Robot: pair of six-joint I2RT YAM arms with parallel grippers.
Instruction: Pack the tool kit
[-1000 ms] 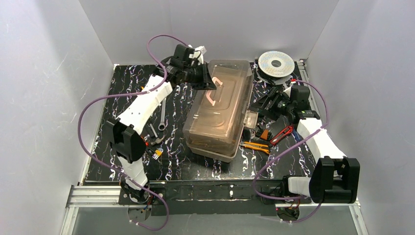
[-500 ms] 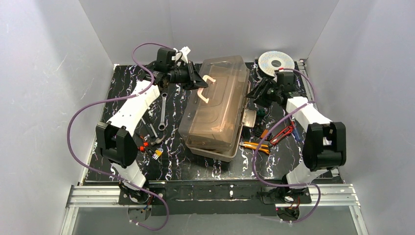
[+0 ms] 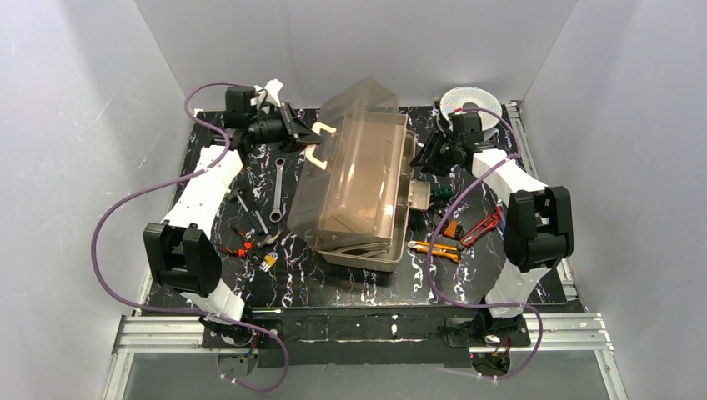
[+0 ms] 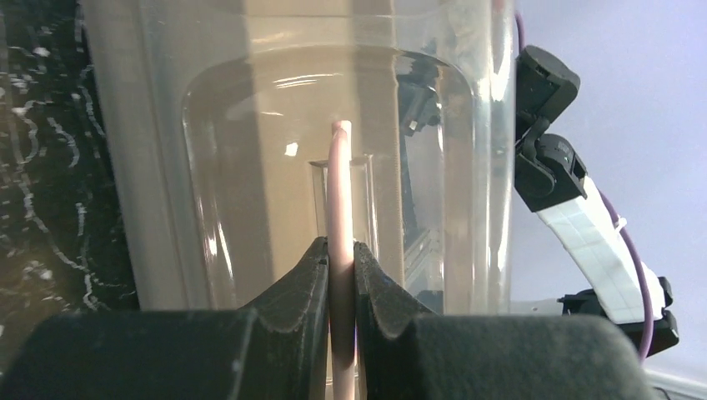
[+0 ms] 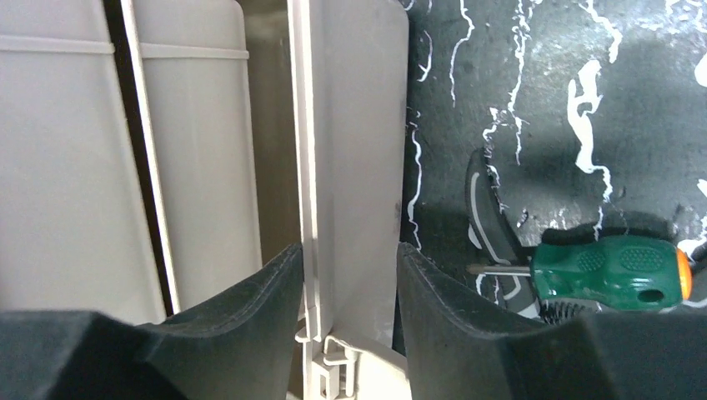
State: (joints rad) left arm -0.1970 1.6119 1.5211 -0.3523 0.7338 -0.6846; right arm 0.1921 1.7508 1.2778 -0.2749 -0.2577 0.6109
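The tan toolbox (image 3: pixel 371 254) stands mid-table with its translucent brownish lid (image 3: pixel 350 167) tilted up toward the left. My left gripper (image 3: pixel 293 133) is shut on the cream handle (image 3: pixel 318 142). In the left wrist view the jaws (image 4: pixel 340 250) pinch the handle (image 4: pixel 339 183) in front of the lid (image 4: pixel 250 167). My right gripper (image 3: pixel 427 158) is at the box's right wall. In the right wrist view its jaws (image 5: pixel 348 258) are partly open around that wall (image 5: pixel 358 125). A green-handled screwdriver (image 5: pixel 613 271) lies just to the right of them.
Orange pliers (image 3: pixel 435 248) and a red-handled tool (image 3: pixel 482 227) lie to the right of the box. A wrench (image 3: pixel 278 187) and small tools (image 3: pixel 250 242) lie to its left. The silver-white spool (image 3: pixel 467 100) sits at the back right, behind my right arm.
My left gripper has moved left with the handle, swinging the lid up and open. My right gripper has moved back along the box and partly closed around its right wall.
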